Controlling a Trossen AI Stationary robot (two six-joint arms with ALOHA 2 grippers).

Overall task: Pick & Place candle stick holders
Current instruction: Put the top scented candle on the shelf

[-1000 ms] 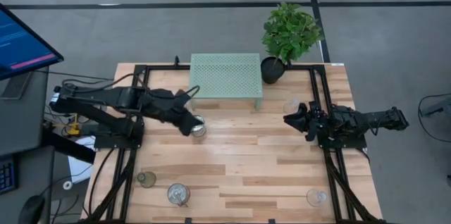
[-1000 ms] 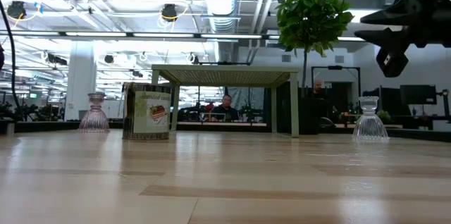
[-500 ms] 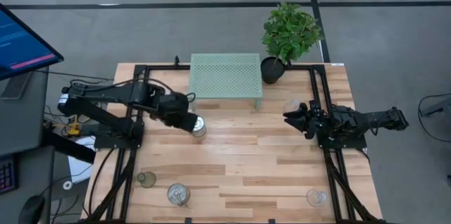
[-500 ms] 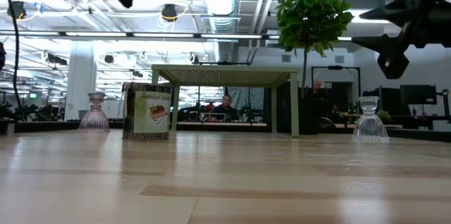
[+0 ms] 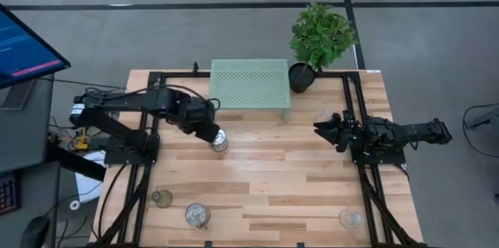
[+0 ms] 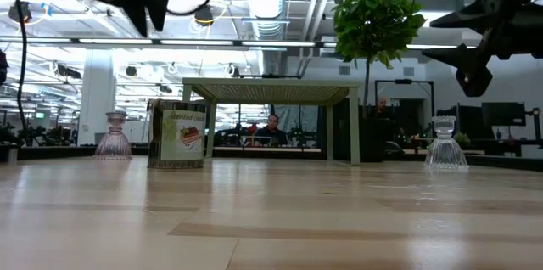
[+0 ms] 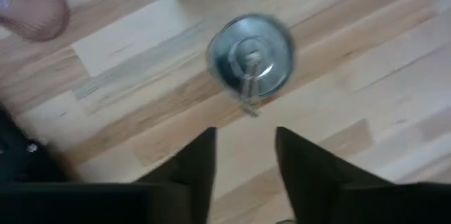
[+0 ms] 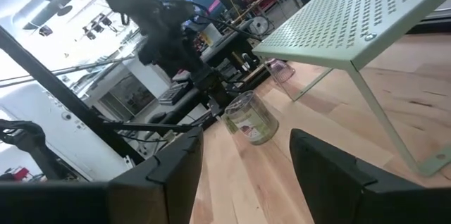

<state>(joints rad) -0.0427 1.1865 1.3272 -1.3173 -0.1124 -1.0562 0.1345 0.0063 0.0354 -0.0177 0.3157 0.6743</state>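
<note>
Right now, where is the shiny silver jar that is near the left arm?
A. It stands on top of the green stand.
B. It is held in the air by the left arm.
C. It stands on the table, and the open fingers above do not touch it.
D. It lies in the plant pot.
C: the silver jar stands alone on the wooden table, and the left arm's fingers are open and apart from it.

Six upright holders on wood: silvery jar (image 5: 220,142) mid-table, clear glass (image 5: 321,118), pink glass, three along the near edge

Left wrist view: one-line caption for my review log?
Open left gripper above a silvery jar-like holder standing on the wooden table.
</note>
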